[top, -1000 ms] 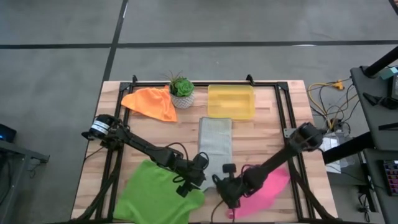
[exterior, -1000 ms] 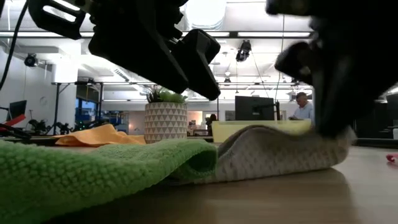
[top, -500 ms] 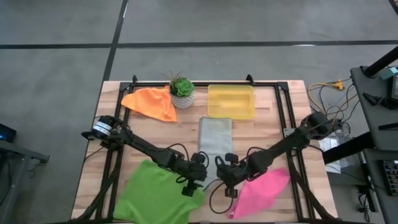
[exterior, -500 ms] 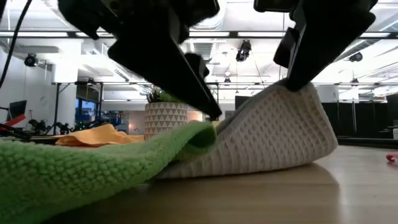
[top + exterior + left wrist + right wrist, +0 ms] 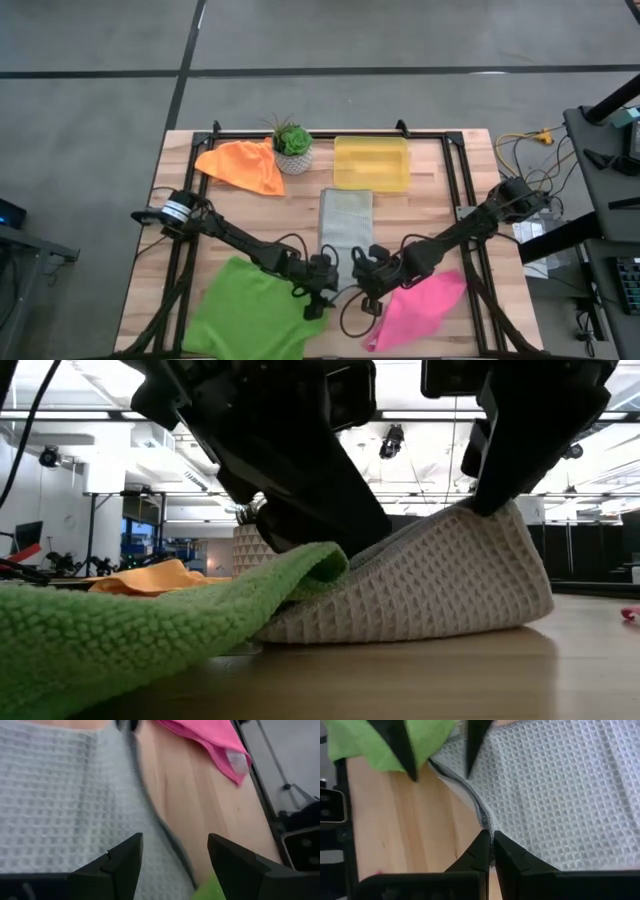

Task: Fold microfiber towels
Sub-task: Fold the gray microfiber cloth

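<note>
Our right gripper (image 5: 489,851) is clamped on the near edge of the light grey towel (image 5: 346,216), pinching the hem between closed fingers and holding it up off the table (image 5: 430,210), so that in the low view the cloth rises in a slope to a peak at the fingers. Our left gripper (image 5: 175,857) hangs just beside it over the same near edge, fingers apart, gripping nothing. We see the grey towel as a narrow waffle-weave strip running from mid-table toward the yellow bin (image 5: 371,163). A corner of the green towel (image 5: 250,315) overlaps its near end. We see the pink towel (image 5: 415,308) lying crumpled under the right arm, and the orange towel (image 5: 245,165) at the far left.
</note>
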Motion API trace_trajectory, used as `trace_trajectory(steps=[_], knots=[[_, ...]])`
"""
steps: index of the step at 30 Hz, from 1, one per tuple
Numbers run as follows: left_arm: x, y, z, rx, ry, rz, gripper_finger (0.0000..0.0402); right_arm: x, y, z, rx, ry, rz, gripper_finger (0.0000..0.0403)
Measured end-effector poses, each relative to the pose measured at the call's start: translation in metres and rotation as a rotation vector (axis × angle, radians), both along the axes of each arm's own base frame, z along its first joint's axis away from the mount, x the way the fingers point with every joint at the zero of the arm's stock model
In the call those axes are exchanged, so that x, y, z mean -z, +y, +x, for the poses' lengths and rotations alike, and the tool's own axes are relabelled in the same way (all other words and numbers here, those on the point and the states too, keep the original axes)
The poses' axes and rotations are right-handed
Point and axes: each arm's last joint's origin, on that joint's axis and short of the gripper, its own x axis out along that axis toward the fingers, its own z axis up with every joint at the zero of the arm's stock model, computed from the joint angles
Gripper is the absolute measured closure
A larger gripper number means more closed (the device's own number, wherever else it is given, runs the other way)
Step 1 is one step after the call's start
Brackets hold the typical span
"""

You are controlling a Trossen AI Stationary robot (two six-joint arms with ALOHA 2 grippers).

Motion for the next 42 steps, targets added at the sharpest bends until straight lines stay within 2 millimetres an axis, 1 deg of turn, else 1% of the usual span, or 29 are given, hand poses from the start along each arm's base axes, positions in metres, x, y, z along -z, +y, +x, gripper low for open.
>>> trace_trajectory(steps=[4,6,9,11,14,17,20,22,24,28,32,34,38,42], knots=[[-0.001,-0.001,0.000,0.011,0.003,-0.010,0.0191,0.002,-0.001,-0.001,0.026,0.008,0.011,0.0392],[0.002,0.000,-0.002,-0.004,0.040,-0.012,0.0193,0.003,-0.001,-0.002,0.036,0.011,0.016,0.0392],[0.009,0.003,-0.006,-0.049,0.115,0.014,0.0212,0.002,-0.001,-0.002,0.037,0.011,0.017,0.0392],[0.012,0.004,-0.009,-0.056,0.141,0.051,0.0238,0.002,-0.001,-0.002,0.037,0.009,0.018,0.0392],[0.014,0.005,-0.010,-0.044,0.144,0.080,0.0294,0.001,-0.001,-0.001,0.050,0.004,0.018,0.0392],[0.011,0.003,-0.008,-0.013,0.103,0.061,0.0353,0.001,-0.003,-0.002,0.062,0.002,0.011,0.0392],[0.006,0.000,-0.004,0.020,0.058,0.019,0.0391,0.001,-0.003,-0.001,0.065,-0.001,0.010,0.0392],[0.003,-0.001,-0.002,0.031,0.023,-0.004,0.0397,0.001,-0.003,-0.001,0.066,-0.002,0.010,0.0392],[0.003,-0.001,-0.002,0.032,0.014,-0.008,0.0392,0.001,-0.003,-0.001,0.068,-0.003,0.008,0.0392],[0.008,-0.002,-0.002,0.039,0.041,-0.014,0.0381,0.001,-0.003,-0.001,0.077,-0.002,0.012,0.0392],[0.012,-0.001,-0.004,0.043,0.089,-0.001,0.0397,0.001,-0.003,-0.001,0.077,-0.002,0.012,0.0392],[0.012,0.000,-0.006,0.040,0.111,0.011,0.0399,0.000,-0.003,-0.001,0.076,-0.004,0.014,0.0392],[0.001,0.003,-0.010,0.044,0.129,0.017,0.0401,-0.005,-0.003,-0.004,0.064,-0.016,0.025,0.0392],[-0.014,-0.002,-0.009,0.196,0.081,-0.089,0.0401,-0.019,0.001,-0.009,0.011,-0.041,0.094,0.0392]])
